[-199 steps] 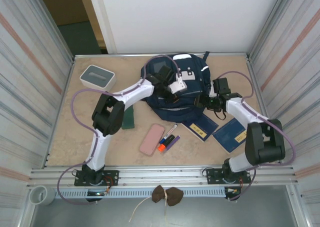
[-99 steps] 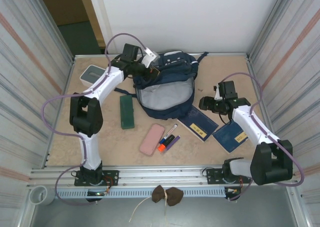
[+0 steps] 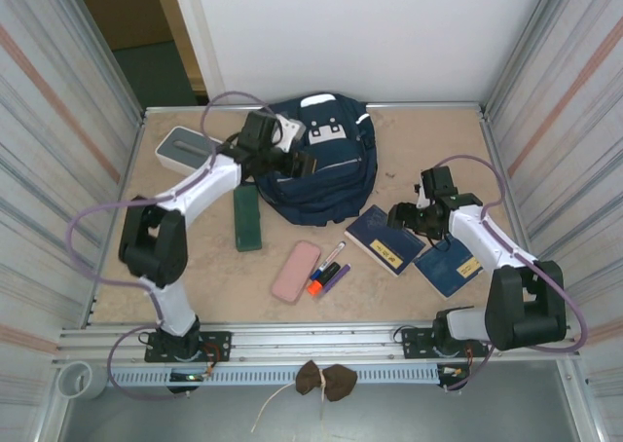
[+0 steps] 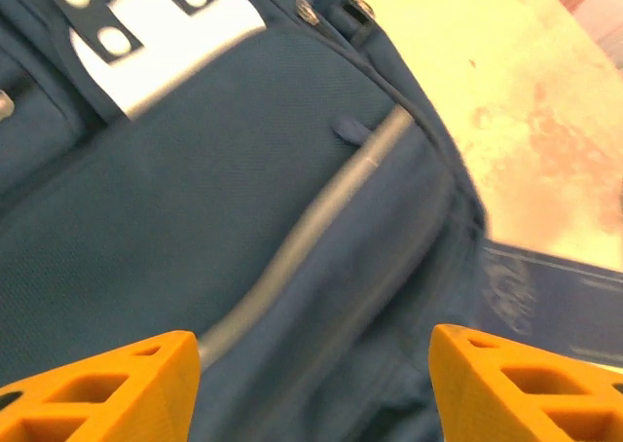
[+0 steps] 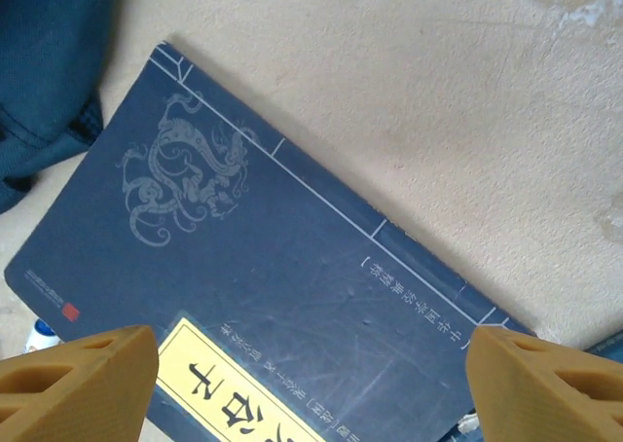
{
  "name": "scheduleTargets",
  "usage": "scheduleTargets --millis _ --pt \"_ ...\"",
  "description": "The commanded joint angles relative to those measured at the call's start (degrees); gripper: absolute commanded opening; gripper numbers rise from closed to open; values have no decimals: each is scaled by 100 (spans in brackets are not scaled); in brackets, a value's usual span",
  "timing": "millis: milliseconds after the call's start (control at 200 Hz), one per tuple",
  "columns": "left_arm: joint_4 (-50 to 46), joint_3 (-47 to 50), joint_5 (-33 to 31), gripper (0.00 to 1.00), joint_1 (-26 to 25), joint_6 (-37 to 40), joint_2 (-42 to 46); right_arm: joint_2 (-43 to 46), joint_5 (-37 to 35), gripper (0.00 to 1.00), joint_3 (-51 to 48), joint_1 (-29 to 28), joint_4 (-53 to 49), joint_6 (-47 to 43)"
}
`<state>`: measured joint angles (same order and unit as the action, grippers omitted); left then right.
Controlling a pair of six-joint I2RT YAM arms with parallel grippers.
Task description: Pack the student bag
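Navy fabric marks the student bag, which lies flat at the back middle of the worktop, close to the rear wall.

The left arm rises from its base, bends at a high elbow on the left side, and reaches rightward so that the left gripper sits over the bag's left half. In the left wrist view this gripper has its orange fingertips spread wide with nothing between them, the bag's cloth beneath.

The right arm folds back on the right side and stretches its forearm leftward, bringing the right gripper over the far end of a dark blue book. Its wrist view shows the gripper equally wide and empty above the book's cover, which bears a pale dragon figure and a yellow label, with a corner of the bag beside it.

The bag shows white patches with round studs near its top and a grey line curving across the front.

Around it lie a white-and-grey box at the left, a dark green case, a pink pouch, a few markers, and a second blue book just right of the first. The worktop is beige and mottled, flanked by ribbed metal panels, with a white wall behind.
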<state>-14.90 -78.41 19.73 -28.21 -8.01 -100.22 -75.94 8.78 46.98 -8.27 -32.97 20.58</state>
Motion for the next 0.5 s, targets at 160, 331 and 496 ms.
scheduleTargets --millis 160,331,496 --pt "871 1631 -351 66 -1545 -2701 852 -1237 669 90 740 210 214 3" --pt "960 1528 -265 65 -2210 -3269 366 -1644 846 89 916 466 186 -111" --pt "900 920 -227 65 -2671 -3419 -334 -1982 1230 84 1041 648 142 -144"
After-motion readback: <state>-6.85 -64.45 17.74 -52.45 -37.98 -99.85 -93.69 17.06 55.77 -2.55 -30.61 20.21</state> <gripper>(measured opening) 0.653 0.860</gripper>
